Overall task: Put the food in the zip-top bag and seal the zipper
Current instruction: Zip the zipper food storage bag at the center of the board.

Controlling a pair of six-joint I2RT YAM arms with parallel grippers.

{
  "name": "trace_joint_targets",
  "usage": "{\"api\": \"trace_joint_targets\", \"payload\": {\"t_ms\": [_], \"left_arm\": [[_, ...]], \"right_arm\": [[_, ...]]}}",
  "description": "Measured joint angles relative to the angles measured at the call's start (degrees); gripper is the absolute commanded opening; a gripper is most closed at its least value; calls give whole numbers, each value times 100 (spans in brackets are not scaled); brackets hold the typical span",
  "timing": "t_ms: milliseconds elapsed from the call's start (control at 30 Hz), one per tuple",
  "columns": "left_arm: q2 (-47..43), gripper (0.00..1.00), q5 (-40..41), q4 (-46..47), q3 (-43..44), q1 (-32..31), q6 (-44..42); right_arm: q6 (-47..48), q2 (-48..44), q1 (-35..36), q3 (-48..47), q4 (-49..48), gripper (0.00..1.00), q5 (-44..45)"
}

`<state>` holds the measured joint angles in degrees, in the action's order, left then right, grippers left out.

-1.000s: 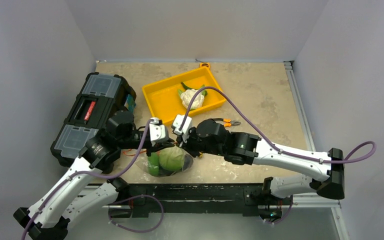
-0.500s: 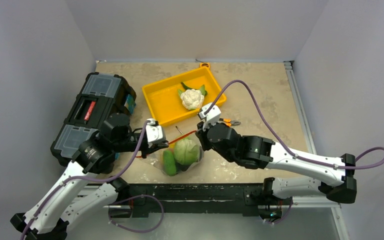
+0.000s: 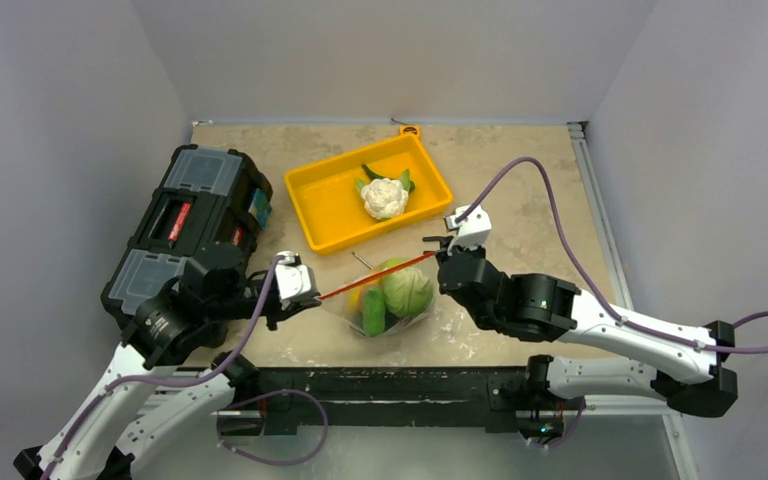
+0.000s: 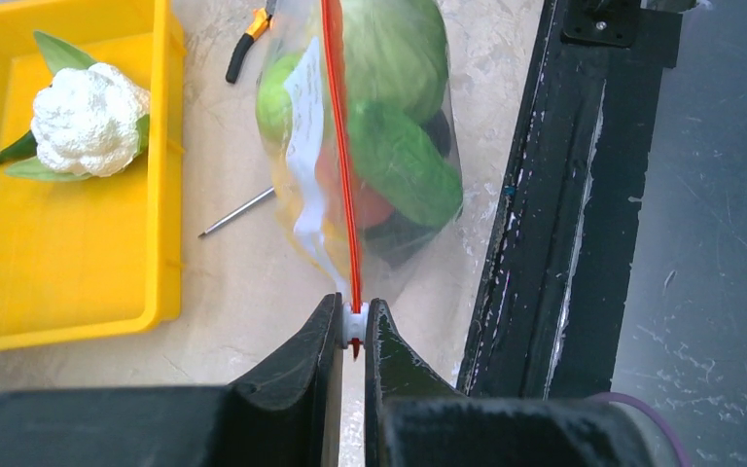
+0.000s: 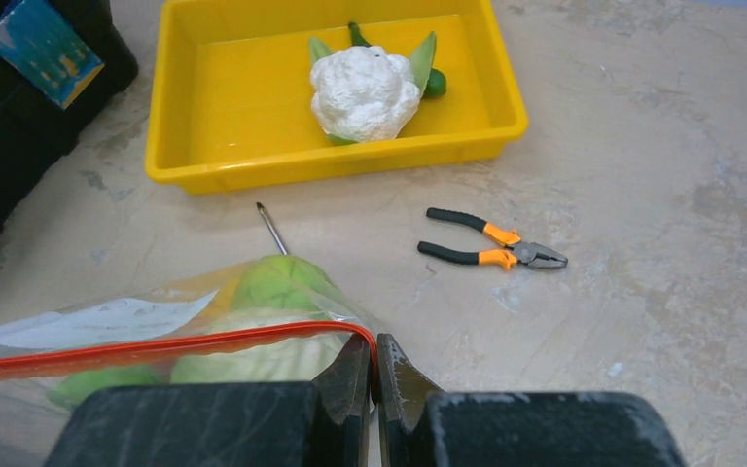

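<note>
Clear floppy zip-top bag [image 3: 392, 312] sat near the front edge of the beige table [image 3: 530, 190], just in front of the yellow plastic tray [image 3: 328, 212]. Its thin red-orange zipper strip [image 3: 380, 275] was stretched taut between both grippers.

Seen through the plastic: pale green cabbage [image 3: 407, 290], a darker green piece [image 3: 373, 315], and something orange-red [image 4: 370, 206].

Left gripper [image 4: 352, 316] was clenched on the strip's left end. Right gripper [image 5: 373, 355] was clenched on its right end.

White cauliflower [image 3: 384, 197] with green leaves lay in the tray. Orange-handled pliers [image 5: 491, 251] and a thin metal shaft [image 5: 272, 228] lay on the table between tray and bag. Black toolbox [image 3: 195, 210] stood at far left.
</note>
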<state>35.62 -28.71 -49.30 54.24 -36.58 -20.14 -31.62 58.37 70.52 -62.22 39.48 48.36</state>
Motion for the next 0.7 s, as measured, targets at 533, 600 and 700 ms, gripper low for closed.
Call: {"api": "trace_joint_targets", "payload": {"t_ms": [533, 600, 700], "left_arm": [[-155, 86, 140, -22, -4, -24, 260], [-278, 89, 227, 138, -4, -24, 396], [-540, 90, 483, 433, -4, -24, 564]], "right_arm": [[299, -391, -85, 74, -4, 0, 280], [428, -400, -90, -28, -2, 0, 431], [616, -323, -120, -341, 0, 0, 691]]}}
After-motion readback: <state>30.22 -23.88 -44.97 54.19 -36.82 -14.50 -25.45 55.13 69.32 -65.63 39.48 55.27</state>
